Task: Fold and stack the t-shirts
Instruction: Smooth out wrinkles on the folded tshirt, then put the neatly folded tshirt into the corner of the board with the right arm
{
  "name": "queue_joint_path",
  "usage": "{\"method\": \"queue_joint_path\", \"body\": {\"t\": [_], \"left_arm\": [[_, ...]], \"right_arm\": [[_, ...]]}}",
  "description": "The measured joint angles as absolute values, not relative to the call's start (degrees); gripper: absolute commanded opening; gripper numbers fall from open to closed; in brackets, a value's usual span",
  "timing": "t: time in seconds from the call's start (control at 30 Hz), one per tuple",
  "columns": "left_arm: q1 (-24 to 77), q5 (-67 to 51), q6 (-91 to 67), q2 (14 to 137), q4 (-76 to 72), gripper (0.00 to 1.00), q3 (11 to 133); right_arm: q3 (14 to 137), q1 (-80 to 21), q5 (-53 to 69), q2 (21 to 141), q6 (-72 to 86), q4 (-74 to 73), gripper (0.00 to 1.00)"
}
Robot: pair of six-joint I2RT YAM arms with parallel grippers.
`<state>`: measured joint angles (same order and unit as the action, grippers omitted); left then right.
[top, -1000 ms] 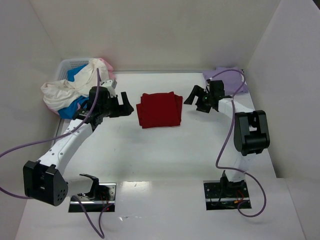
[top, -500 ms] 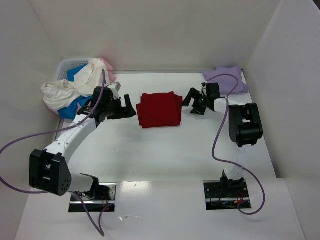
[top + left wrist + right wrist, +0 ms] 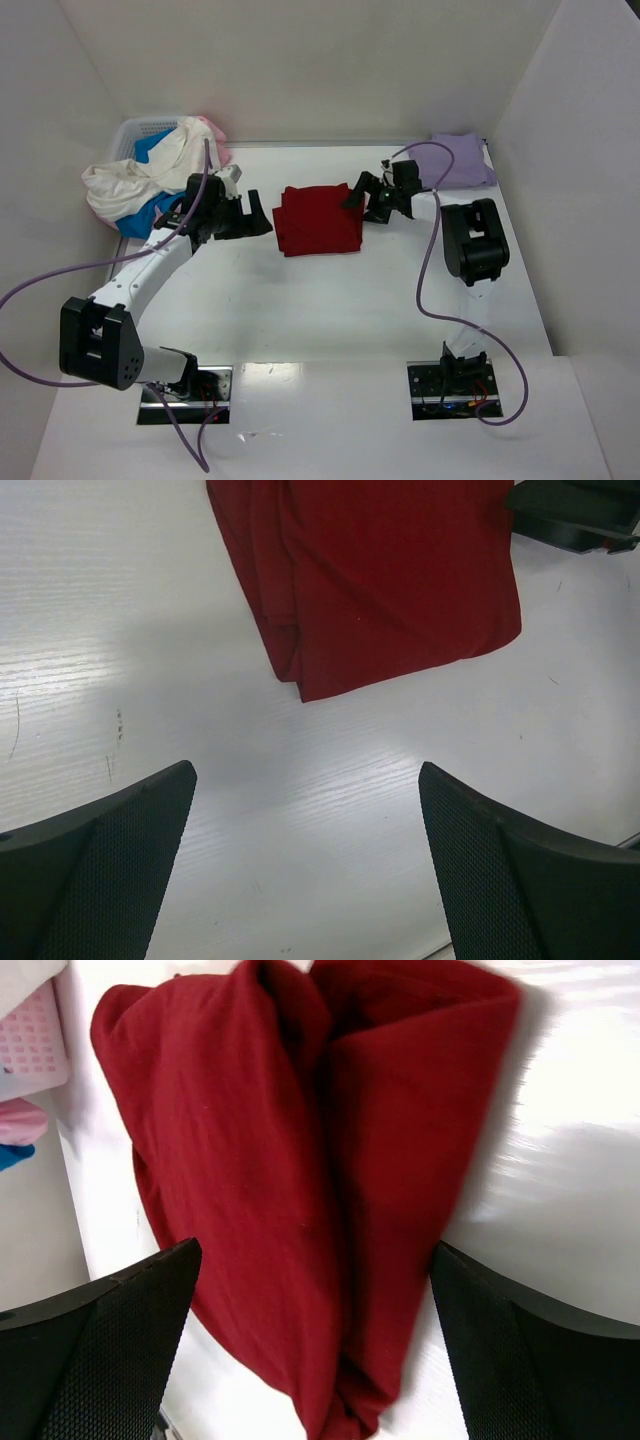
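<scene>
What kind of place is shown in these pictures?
Probably a robot test booth, not a home: plain white walls box a white table; left arm and right arm are bolted on.

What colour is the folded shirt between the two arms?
The folded shirt is dark red, clearest in the right wrist view.

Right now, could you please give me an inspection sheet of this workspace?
Surface: white table, faint scuffs.
Job's things: dark red t-shirt folded mid-table; lavender t-shirt folded in far right corner; cream-white shirt, blue shirt and pink shirt heaped far left.
Clutter: white lattice basket under that heap.
Grippers: left gripper open, just left of the red shirt; right gripper open at its right edge.
Cables: purple cables loop off both arms.
Surroundings: white walls on three sides.
</scene>
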<state>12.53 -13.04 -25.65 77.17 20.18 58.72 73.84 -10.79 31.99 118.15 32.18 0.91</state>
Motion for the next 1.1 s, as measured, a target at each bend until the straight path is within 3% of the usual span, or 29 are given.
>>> {"method": "queue_joint_path", "body": {"t": [0.17, 0.63, 0.73, 0.8, 0.97, 1.0, 1.1], "left_arm": [[12.4, -13.17, -25.65, 77.17, 20.25, 1.0, 58.72], [11.51, -13.37, -25.43, 76.86, 20.6, 1.0, 58.72], [11.33, -13.37, -25.43, 76.6, 20.86, 1.0, 58.7], [11.25, -13.39, -25.34, 76.27, 20.93, 1.0, 58.67], [10.76, -13.39, -25.21, 75.22, 21.02, 1.0, 58.17], [10.68, -13.41, -25.21, 75.11, 21.04, 1.0, 58.11], [10.35, -13.39, -25.19, 74.89, 21.08, 1.0, 58.04]], "right_arm": [[75.18, -12.01, 32.12, 119.33, 32.56, 1.26, 1.0], [79.15, -13.02, 32.1, 123.2, 33.61, 1.63, 0.7], [80.18, -13.89, 31.73, 124.16, 33.47, 1.28, 0.56], [80.9, -14.39, 31.66, 125.03, 33.28, 0.91, 0.4], [82.81, -15.16, 31.94, 127.07, 33.23, -0.95, 0.14], [83.18, -15.18, 31.88, 127.37, 33.19, -1.28, 0.04], [84.12, -15.2, 31.38, 127.61, 33.12, -2.74, 0.0]]}}
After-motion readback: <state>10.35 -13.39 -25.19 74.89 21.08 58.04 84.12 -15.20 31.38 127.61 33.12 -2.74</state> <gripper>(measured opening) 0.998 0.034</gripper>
